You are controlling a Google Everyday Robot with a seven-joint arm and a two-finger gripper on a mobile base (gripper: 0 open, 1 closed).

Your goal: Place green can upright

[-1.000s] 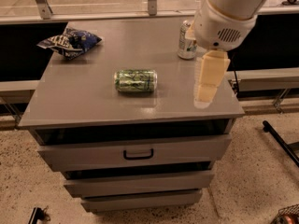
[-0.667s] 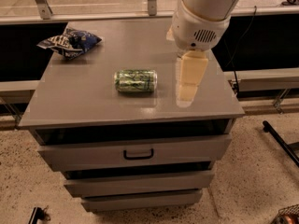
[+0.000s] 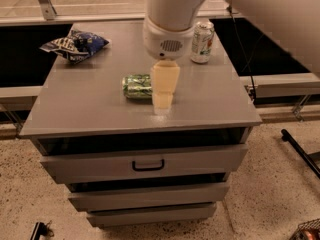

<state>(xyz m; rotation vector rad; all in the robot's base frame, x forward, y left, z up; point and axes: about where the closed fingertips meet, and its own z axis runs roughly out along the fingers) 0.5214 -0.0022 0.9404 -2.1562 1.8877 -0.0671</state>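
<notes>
Camera view shows the small green-and-pale mottled aluminium can (image 3: 137, 86) lying on its side mid-way across the grey table (image 3: 75, 115), long axis running across the picture, its right end hidden behind the cream claw (image 3: 163, 100), whose state cannot be told.

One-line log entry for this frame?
phase: pre-grasp | end effector: low over cabinet top, at one end of green can | green can: on its side | contact: unclear | upright: not yet
</notes>
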